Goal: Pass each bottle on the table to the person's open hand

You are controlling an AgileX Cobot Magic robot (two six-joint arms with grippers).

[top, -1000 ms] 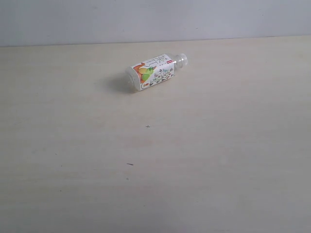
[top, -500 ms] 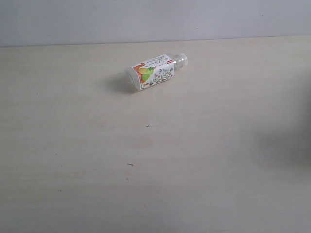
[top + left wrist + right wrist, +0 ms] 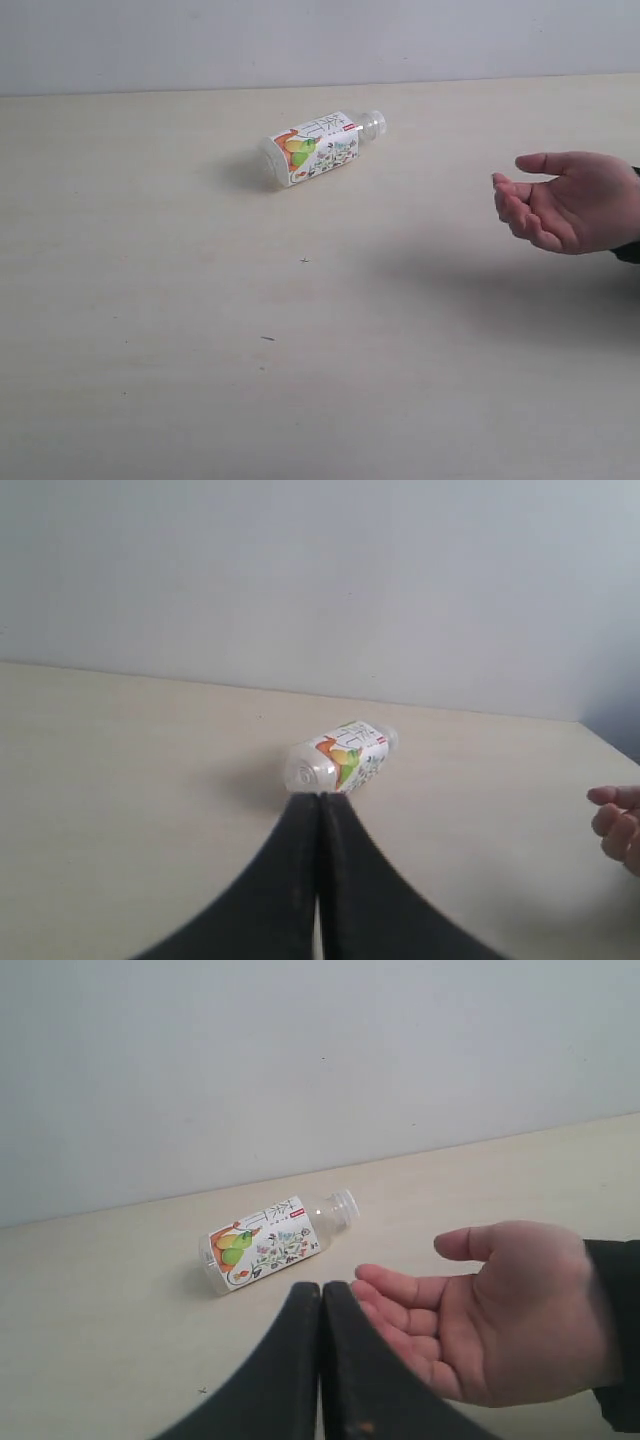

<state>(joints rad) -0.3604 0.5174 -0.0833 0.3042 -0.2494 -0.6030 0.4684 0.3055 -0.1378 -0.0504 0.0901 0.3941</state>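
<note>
One clear bottle [image 3: 316, 147] with a white fruit-printed label and a clear cap lies on its side near the far edge of the pale table [image 3: 200, 350]; it also shows as the bottle [image 3: 340, 762] and the bottle [image 3: 272, 1239] in the wrist views. A person's open hand [image 3: 570, 200] reaches in palm up from the right, seen close as the hand [image 3: 500, 1310]. My left gripper [image 3: 320, 798] is shut and empty, short of the bottle. My right gripper [image 3: 321, 1287] is shut and empty, well short of the hand. Neither gripper appears in the exterior view. Other bottles are out of view.
A plain grey wall [image 3: 320, 40] stands behind the table's far edge. Tiny dark specks [image 3: 304, 261] mark the tabletop. A dark sleeve [image 3: 620, 1330] covers the person's wrist.
The person's open hand has come in from the right side over the table, where before only a faint shadow showed. The bottle has not moved.
</note>
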